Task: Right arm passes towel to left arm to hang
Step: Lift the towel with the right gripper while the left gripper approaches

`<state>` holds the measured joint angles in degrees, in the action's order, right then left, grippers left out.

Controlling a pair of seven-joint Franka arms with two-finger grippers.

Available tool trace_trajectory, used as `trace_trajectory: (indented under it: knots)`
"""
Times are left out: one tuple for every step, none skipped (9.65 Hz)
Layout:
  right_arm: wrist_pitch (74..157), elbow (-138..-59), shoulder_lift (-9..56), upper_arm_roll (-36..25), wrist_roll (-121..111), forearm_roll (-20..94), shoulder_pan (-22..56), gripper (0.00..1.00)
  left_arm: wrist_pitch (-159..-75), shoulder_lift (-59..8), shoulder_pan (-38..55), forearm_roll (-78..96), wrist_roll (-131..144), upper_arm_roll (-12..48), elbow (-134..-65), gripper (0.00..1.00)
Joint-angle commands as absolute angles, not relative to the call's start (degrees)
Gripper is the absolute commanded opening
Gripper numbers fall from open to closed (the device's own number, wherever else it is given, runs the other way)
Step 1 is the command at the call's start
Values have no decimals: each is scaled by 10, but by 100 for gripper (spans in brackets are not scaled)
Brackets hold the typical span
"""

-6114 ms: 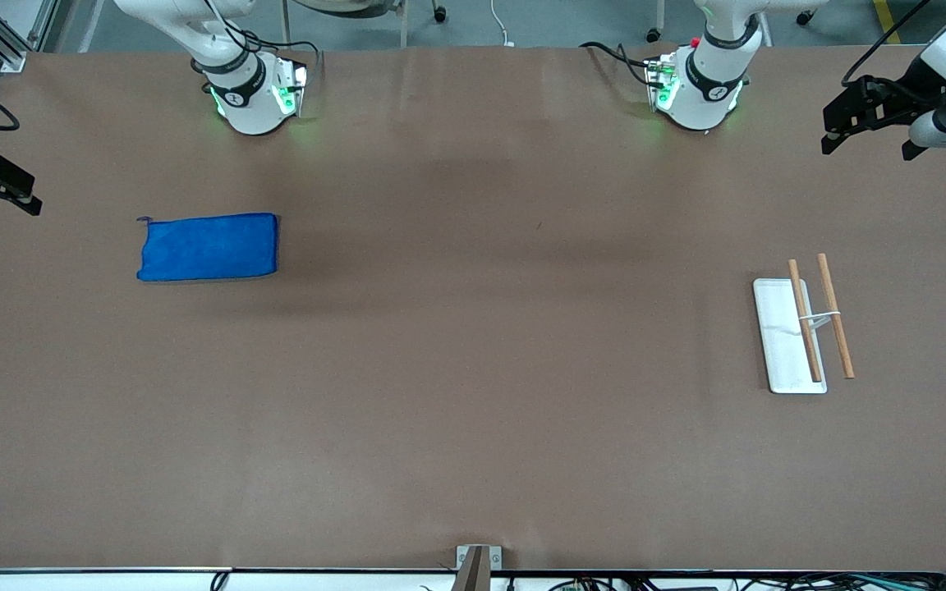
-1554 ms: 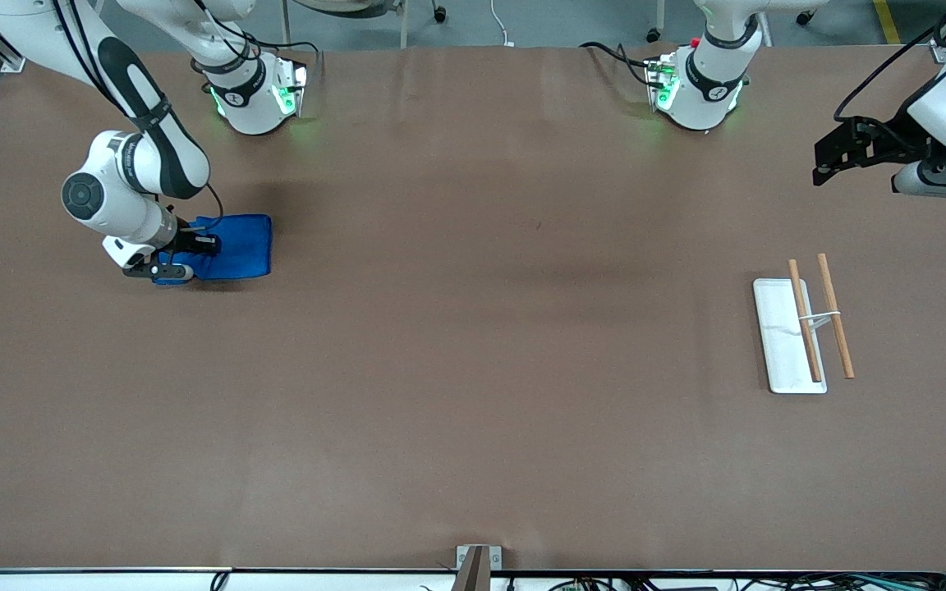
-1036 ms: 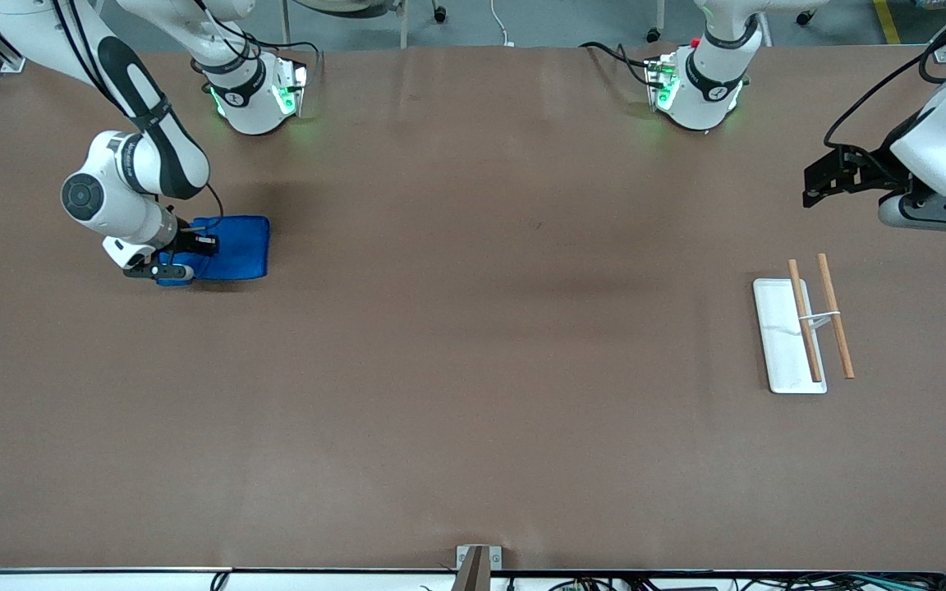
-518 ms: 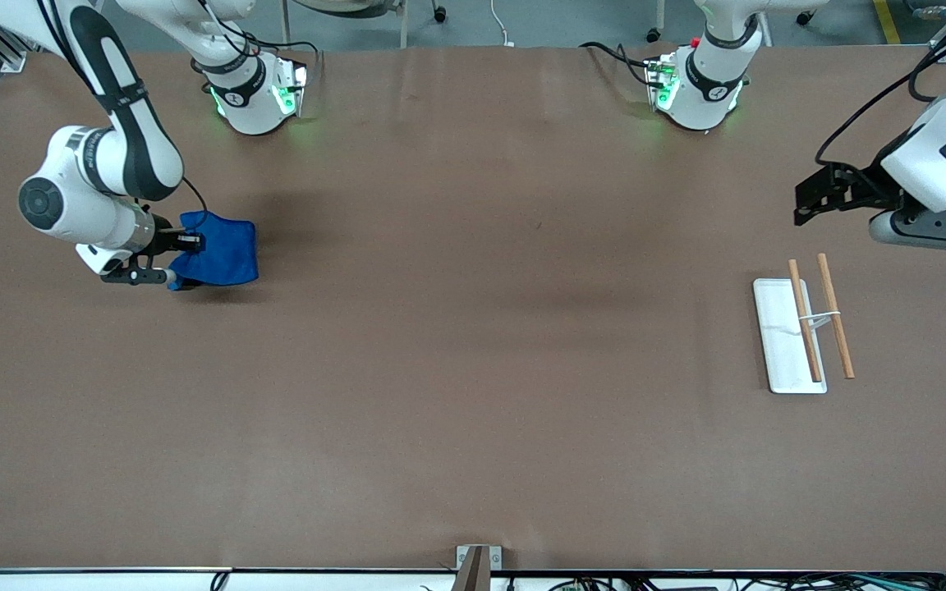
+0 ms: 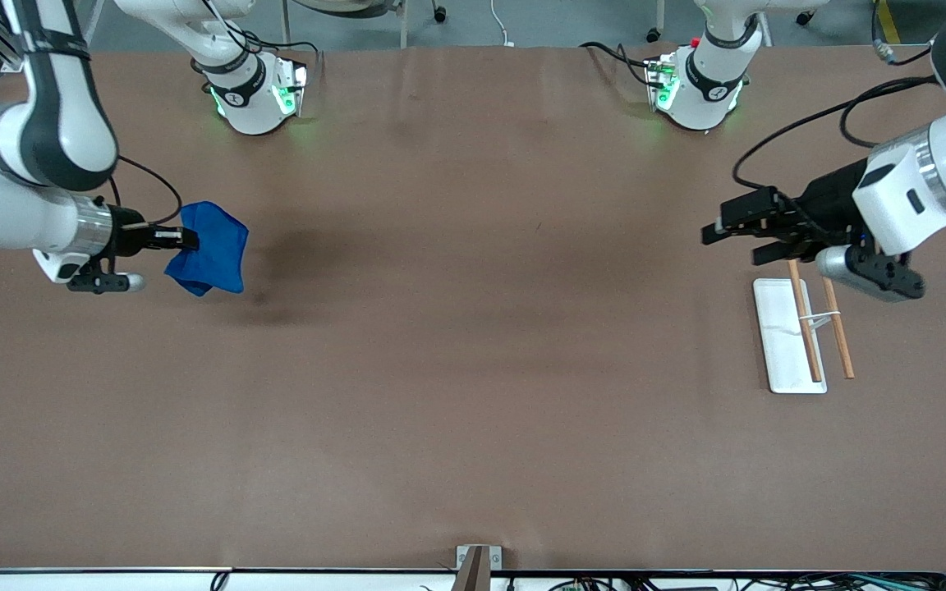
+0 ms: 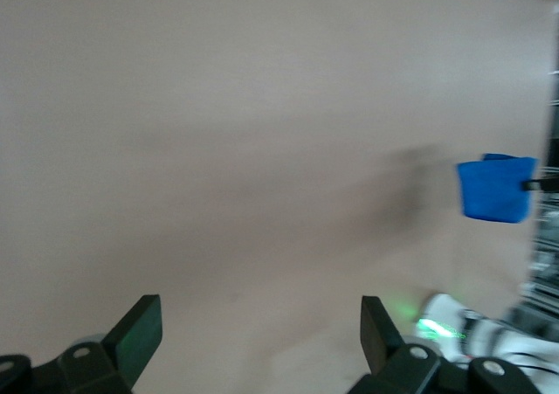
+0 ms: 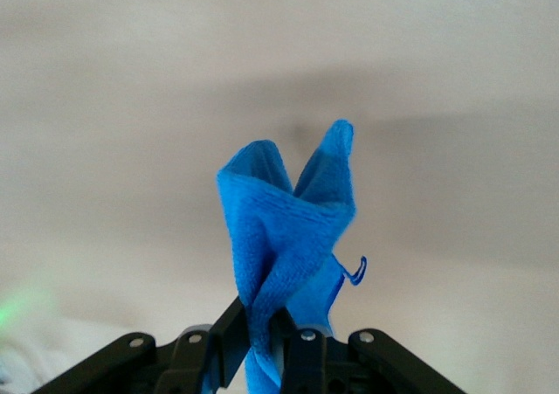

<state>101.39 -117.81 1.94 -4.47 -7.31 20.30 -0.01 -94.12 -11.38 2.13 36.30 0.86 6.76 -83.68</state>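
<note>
**A:** What fills the scene?

**B:** A brown worktop [image 5: 473, 369] spans it, with two white arms reaching in from its ends. The right arm [image 5: 21, 197] comes in at its own end of the worktop; the left arm [image 5: 925, 180] stretches out above the white tray [image 5: 778, 361].

**A:** And the towel?

**B:** The towel [image 5: 208, 249], bright blue, hangs clear of the worktop, bunched and folded, well apart from the tray and over the right arm's end of the worktop. Its shadow falls on the brown surface just beside it. From the right wrist view, the cloth [image 7: 288, 237] rises in a crumpled fold from between the fingers, and a small loop [image 7: 355, 272] sticks out at one edge.

**A:** So the right gripper has it?

**B:** Yes. The right gripper [image 5: 181, 238] is clamped on one edge of the towel.

**A:** The left gripper?

**B:** The left gripper [image 5: 736, 234] hovers over the end of the tray that lies farther from the front camera, fingers spread wide with nothing between them; its wrist view shows both fingers [image 6: 140, 337] far apart, the towel [image 6: 495, 189] small in the distance.

**A:** Anything on the tray?

**B:** Two wooden rods [image 5: 804, 324] run along it, one above the tray, the other just off its edge.
</note>
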Motion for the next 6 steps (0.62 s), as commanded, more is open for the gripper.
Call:
trace_trajectory:
  knots:
    - [968,-1124,22,-46,-69,300,2,0,-967,-167,23,480,-19,70,-838,100]
    - [966,-1109,22,-45,-69,345,10,0,-987,-184,35,543,-49,71,-840,100]
    - [967,-1099,22,-46,-69,387,26,0,-1002,-201,45,592,-83,71,-841,100]
    - [975,-1091,22,-46,-70,428,39,0,-1005,-219,52,648,-114,76,-842,100]
    - [977,-1073,23,-46,-69,475,53,0,-1005,-229,54,716,-143,76,-855,100]
    - [977,-1062,23,-46,-69,520,61,0,-1005,-240,58,797,-175,88,-873,100]
